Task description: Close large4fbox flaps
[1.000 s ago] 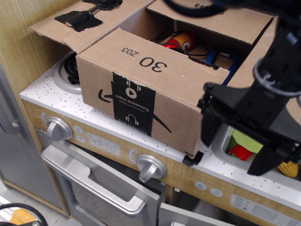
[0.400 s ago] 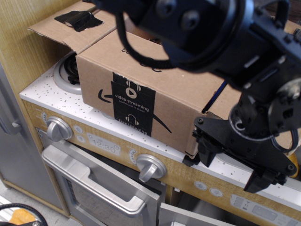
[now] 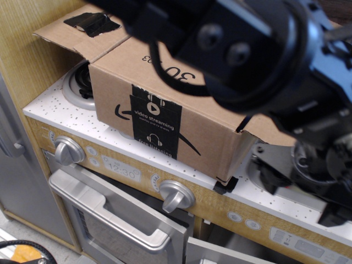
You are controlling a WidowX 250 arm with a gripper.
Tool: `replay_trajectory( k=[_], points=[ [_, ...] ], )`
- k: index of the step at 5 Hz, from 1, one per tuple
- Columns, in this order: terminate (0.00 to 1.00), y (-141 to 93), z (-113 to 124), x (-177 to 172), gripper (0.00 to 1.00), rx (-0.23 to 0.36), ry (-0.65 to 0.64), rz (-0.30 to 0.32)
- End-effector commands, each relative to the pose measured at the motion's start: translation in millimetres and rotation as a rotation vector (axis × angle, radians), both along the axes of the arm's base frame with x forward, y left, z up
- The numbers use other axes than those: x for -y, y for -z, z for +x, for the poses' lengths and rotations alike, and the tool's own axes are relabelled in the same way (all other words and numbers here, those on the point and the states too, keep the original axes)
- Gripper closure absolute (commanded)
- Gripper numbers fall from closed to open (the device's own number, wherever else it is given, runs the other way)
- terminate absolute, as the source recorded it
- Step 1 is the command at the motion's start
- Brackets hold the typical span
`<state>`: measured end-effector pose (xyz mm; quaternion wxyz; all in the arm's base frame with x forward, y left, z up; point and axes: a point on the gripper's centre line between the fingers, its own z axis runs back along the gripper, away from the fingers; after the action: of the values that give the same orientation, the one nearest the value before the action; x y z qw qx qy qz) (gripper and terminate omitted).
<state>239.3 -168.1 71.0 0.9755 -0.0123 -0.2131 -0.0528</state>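
Box: I see the large4fbox (image 3: 165, 118) on the white table (image 3: 60, 113), left of centre.
Flap: taped flap (image 3: 82, 27) splayed far left.
Hand: the hand (image 3: 308, 176) sits near right of the box; arm blocks it, grip state I cannot tell.

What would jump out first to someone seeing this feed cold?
The blurred black robot arm fills the upper right, hiding the box's top. Under it, the brown cardboard box with its black tape strip sits on the speckled toy stove top, one taped flap still spread open at upper left.
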Motion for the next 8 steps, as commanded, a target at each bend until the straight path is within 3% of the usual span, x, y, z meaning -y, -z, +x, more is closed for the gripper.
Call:
replay_trajectory(
  k=[1, 2, 4, 8],
  points=[
    [0.0, -11.2, 27.6, 12.5, 0.0, 0.106, 0.015, -0.063],
    [0.0, -20.1, 33.0, 11.5, 0.0, 0.112, 0.013, -0.062],
    [0.0, -66.1, 37.1, 3.6, 0.0, 0.116, 0.0, 0.058],
    [0.0, -104.1, 49.6, -56.9, 0.0, 0.119, 0.072, 0.24]
  ],
)
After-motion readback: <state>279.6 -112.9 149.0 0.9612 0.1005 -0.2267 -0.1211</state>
